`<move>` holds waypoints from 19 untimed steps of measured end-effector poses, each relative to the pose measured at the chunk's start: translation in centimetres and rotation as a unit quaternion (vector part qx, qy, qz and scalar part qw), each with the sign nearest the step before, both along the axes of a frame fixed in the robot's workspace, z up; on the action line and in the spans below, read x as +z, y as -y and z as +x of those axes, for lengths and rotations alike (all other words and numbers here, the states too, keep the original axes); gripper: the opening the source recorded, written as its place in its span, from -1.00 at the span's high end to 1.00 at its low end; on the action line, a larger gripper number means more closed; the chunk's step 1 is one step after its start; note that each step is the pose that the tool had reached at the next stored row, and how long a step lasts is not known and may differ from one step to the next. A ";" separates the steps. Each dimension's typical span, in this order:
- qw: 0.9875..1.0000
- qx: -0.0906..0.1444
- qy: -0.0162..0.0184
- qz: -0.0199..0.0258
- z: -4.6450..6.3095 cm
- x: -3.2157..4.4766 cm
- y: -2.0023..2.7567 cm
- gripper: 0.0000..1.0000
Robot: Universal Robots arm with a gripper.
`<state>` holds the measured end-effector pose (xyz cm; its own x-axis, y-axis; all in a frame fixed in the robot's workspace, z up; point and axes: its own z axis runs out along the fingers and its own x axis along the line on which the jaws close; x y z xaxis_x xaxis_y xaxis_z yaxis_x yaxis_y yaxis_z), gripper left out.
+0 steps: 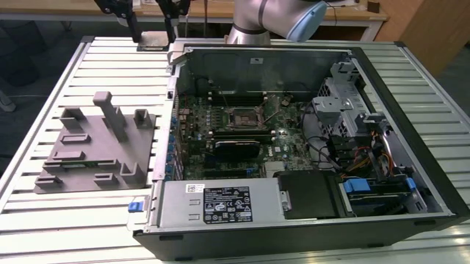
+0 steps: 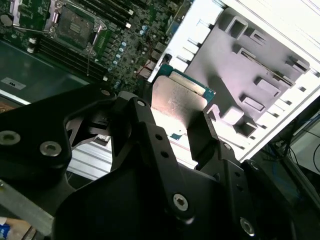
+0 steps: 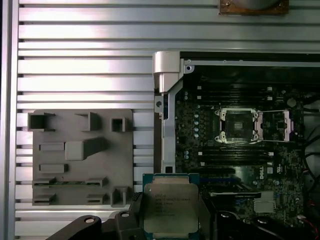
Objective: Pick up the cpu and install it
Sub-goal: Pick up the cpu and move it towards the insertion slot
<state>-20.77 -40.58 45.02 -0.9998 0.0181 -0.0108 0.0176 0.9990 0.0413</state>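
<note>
1. Exterior view, from its left: a grey moulded fixture (image 1: 96, 148) lies on the slatted metal table (image 1: 44, 214).
2. Above the table's far edge hangs the gripper (image 1: 153, 36), its jaws pinching the cpu (image 1: 154, 40) by two opposite edges.
3. Rightward sits the open computer case (image 1: 294, 69), motherboard socket (image 1: 243, 117) visible inside; a wooden desk (image 1: 349, 15) stands behind the table.
</note>
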 end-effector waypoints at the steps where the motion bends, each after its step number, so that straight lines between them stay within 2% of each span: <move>1: 1.000 0.000 0.000 0.000 0.3 0.00 0.00 -0.05; 7: 1.000 0.000 0.000 0.000 2.2 -0.02 0.00 -0.05; 12: 1.000 0.000 0.000 0.000 4.3 -0.14 -0.14 -0.05; 15: 1.000 0.000 0.000 0.000 5.6 -0.42 -0.42 -0.05; 19: 1.000 0.000 0.000 0.000 7.5 -1.13 -1.17 -0.05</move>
